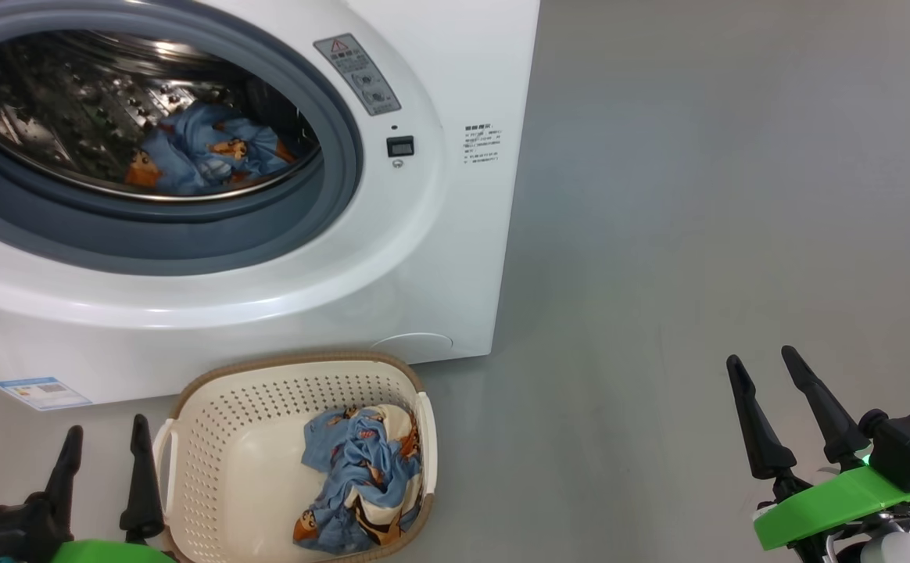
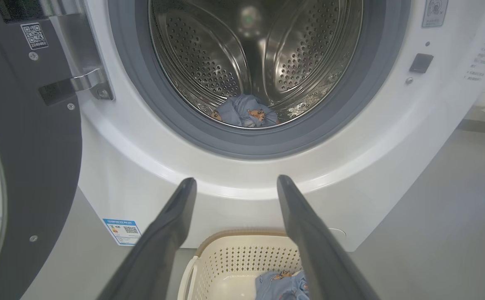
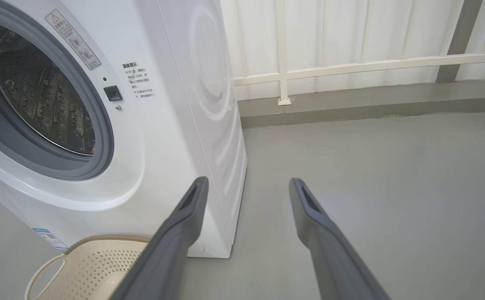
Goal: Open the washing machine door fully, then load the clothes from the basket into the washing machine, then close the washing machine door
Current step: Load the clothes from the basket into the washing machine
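Observation:
The white washing machine (image 1: 424, 258) stands with its mouth uncovered; its door (image 2: 26, 166) is swung wide to the left in the left wrist view. Some light-blue printed clothes (image 1: 205, 152) lie in the steel drum (image 2: 251, 62). More clothes (image 1: 365, 477) lie in the cream basket (image 1: 220, 461) on the floor before the machine. My left gripper (image 1: 107, 439) is open and empty just left of the basket. My right gripper (image 1: 768, 363) is open and empty over bare floor, far right of the basket. The basket rim (image 3: 101, 241) and the machine's side (image 3: 209, 104) appear in the right wrist view.
Grey floor (image 1: 697, 234) stretches to the right of the machine. A white panelled wall with a rail (image 3: 351, 66) stands behind it. A blue label (image 1: 41, 391) sits at the machine's lower left corner, and the door latch slot (image 1: 400, 146) is right of the mouth.

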